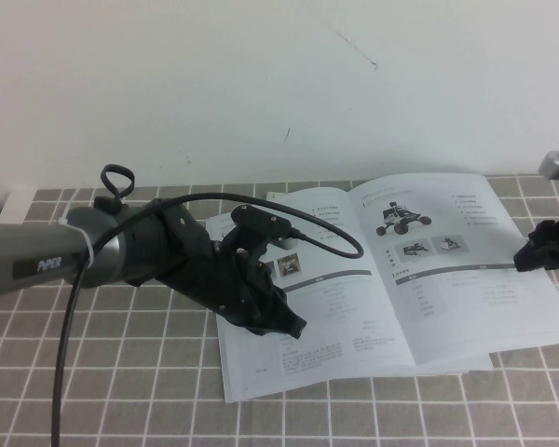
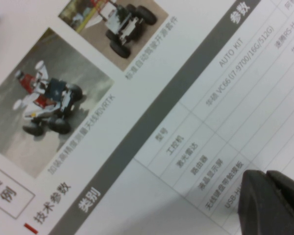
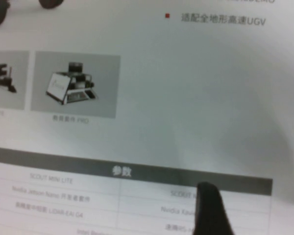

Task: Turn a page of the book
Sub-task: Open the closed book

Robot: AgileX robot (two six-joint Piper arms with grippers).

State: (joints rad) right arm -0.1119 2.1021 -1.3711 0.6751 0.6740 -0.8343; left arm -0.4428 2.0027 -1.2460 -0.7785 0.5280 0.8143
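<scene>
Nearest you, the grey-and-white gridded surface (image 1: 93, 391) carries the thin, glossy white softcover book (image 1: 307, 363), lying open with its spine running away from you and slightly leftward; the near corners of lower sheets show beneath the open spread.

Your left claw (image 1: 284, 326) sits low over the left-hand leaf, its black arm lying across that leaf; in the left wrist view a dark fingertip (image 2: 272, 203) hangs close above the printed table, and whether it touches I cannot tell; nor can I tell whether this claw stands open or closed.

Further back and to the right lies the page (image 1: 456, 270), the thin white glossy sheet with the dark four-wheeled rover above two small grey photos and a grey-banded table; its free outer edge faces your right arm.

Your right claw (image 1: 540, 253) stands at that outer edge, jaws spread wide, holding nothing; one fingertip (image 3: 210, 208) shows just above the table band.

Judgement: the page lies inboard, to the left of the right claw; that arm is the nearer; the lift must carry the edge leftward over the spine.
</scene>
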